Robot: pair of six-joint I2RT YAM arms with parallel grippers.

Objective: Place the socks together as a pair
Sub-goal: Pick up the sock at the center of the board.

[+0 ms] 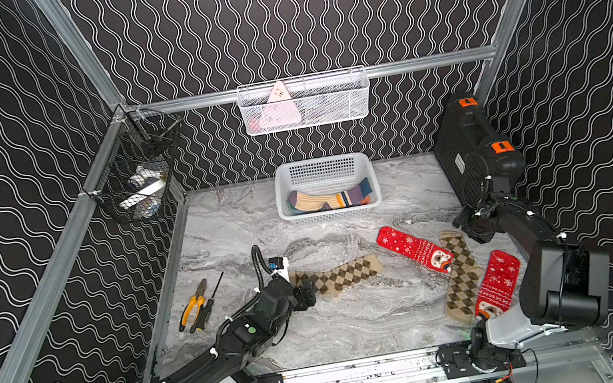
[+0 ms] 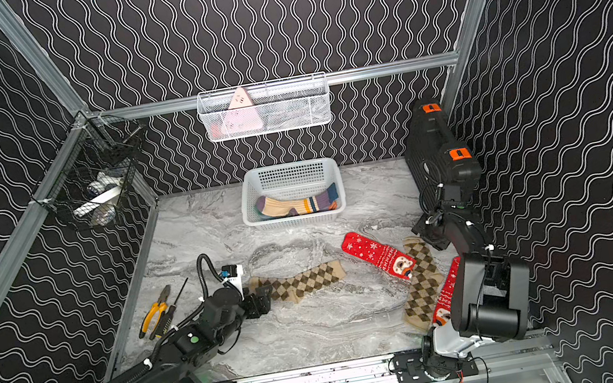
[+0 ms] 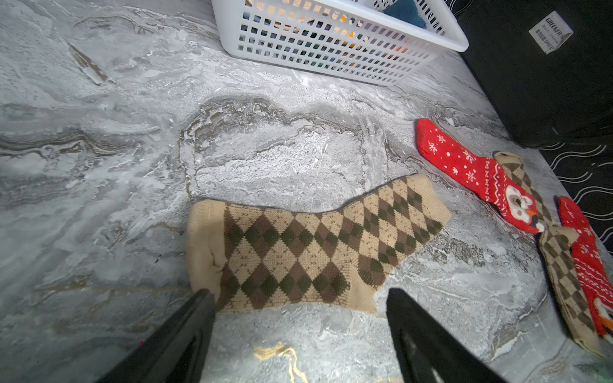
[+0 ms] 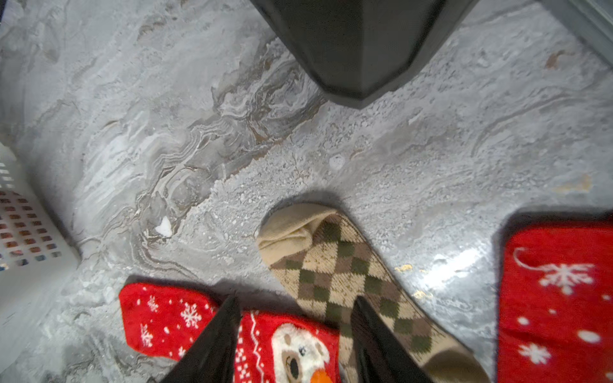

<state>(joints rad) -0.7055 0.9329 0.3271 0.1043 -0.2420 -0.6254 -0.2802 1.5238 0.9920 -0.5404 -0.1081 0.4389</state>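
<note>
Pliers (image 1: 191,304) and a screwdriver (image 1: 212,303) hug the 9 o'clock edge. The left gripper (image 3: 300,298), jaws wide apart, sits at one end of a tan argyle sock (image 1: 338,278) lying flat toward 8 o'clock. Bare marble table (image 1: 339,322) spreads toward 6 o'clock. Striped socks (image 1: 323,200) lie in the white basket (image 1: 324,166) at 12. At 3 to 4 o'clock a red sock (image 1: 411,246) lies across a second argyle sock (image 1: 463,280), with a second red sock (image 1: 497,283) against it. The right gripper (image 4: 297,300), jaws apart, hangs over that overlap, and a black case (image 1: 470,148) crowds 2 o'clock.
</note>
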